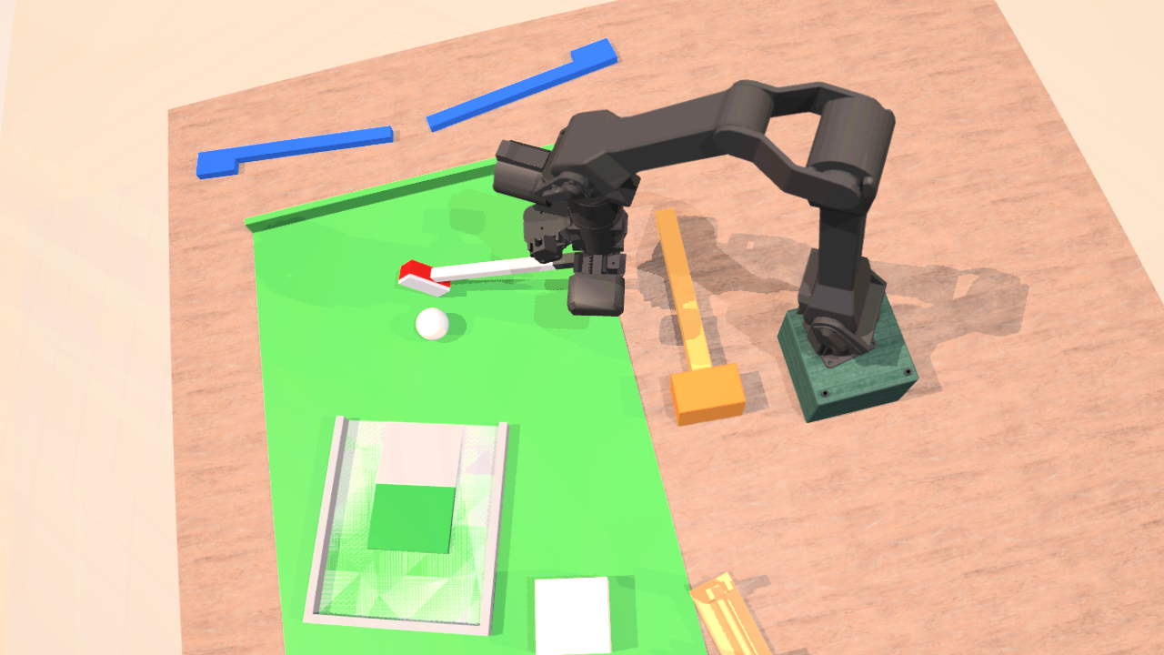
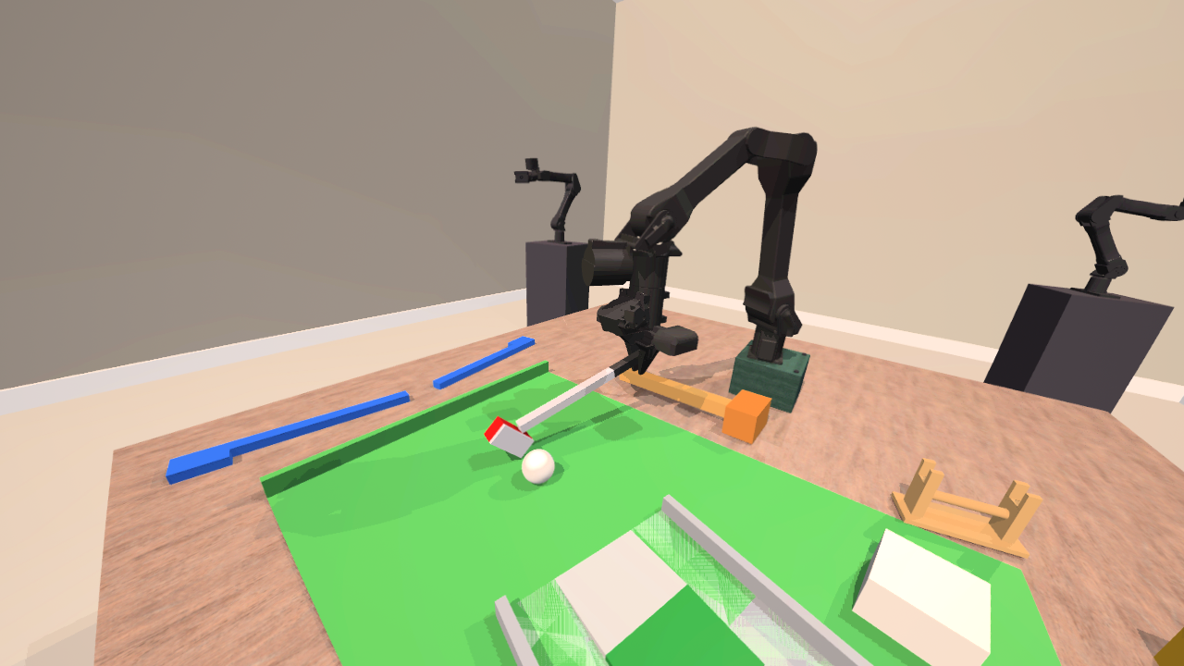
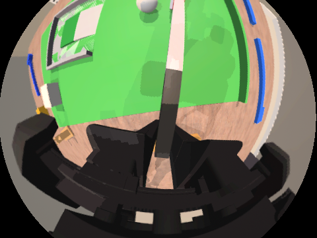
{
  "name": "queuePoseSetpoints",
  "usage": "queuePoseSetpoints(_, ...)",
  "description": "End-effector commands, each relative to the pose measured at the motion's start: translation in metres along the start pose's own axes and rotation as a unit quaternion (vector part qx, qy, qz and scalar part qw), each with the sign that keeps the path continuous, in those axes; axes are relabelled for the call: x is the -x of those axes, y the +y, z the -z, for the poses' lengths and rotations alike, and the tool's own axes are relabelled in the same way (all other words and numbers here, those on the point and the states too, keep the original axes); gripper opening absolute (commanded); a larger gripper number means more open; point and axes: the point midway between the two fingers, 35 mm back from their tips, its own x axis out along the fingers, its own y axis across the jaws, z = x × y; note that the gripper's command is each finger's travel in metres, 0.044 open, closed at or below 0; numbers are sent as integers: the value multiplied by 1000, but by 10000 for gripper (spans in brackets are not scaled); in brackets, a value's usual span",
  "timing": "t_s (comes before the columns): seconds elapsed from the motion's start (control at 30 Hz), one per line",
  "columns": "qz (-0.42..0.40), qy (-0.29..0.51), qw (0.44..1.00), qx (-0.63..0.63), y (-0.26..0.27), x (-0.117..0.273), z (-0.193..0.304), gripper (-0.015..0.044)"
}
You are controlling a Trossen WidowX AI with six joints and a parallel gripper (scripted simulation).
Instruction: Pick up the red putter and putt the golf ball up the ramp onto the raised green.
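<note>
My gripper [image 2: 639,361] [image 3: 162,123] is shut on the dark grip end of the red putter, whose white shaft [image 1: 491,268] [image 2: 566,400] [image 3: 176,39] slants down to a red head [image 1: 416,268] [image 2: 499,430] with a pale face. The head is low over the green mat, on the side of the ball away from the ramp, with a small gap to the ball in the top view. The white golf ball [image 1: 432,323] [image 2: 537,466] [image 3: 147,4] rests on the mat. The pale ramp [image 1: 420,452] [image 2: 621,579] [image 3: 88,22] leads to the raised green [image 1: 411,518] [image 2: 685,635] [image 3: 69,30].
Grey rails [image 1: 498,529] [image 2: 749,579] flank the ramp. A white block [image 1: 572,615] [image 2: 927,592] stands beside it. An orange mallet [image 1: 707,394] [image 2: 746,416] lies near my base. A wooden stand [image 2: 964,517] is at the mat's edge. Two blue sticks [image 1: 313,145] [image 1: 520,87] lie behind the low green wall [image 1: 370,195].
</note>
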Motion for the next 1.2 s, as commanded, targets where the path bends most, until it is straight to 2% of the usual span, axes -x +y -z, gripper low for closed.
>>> queuePoseSetpoints(0.0, 0, -1, 1000, 0, 0, 1, -1, 0)
queuePoseSetpoints(0.37, 0, -2, 1000, -2, -29, -3, -1, 0)
queuePoseSetpoints(0.7, -1, 1, 1000, -3, -25, -4, 1, 0)
queuePoseSetpoints(1.03, -7, -2, 1000, -2, 102, -2, -1, 0)
queuePoseSetpoints(1.17, -8, -2, 1000, -2, 110, -1, 1, 0)
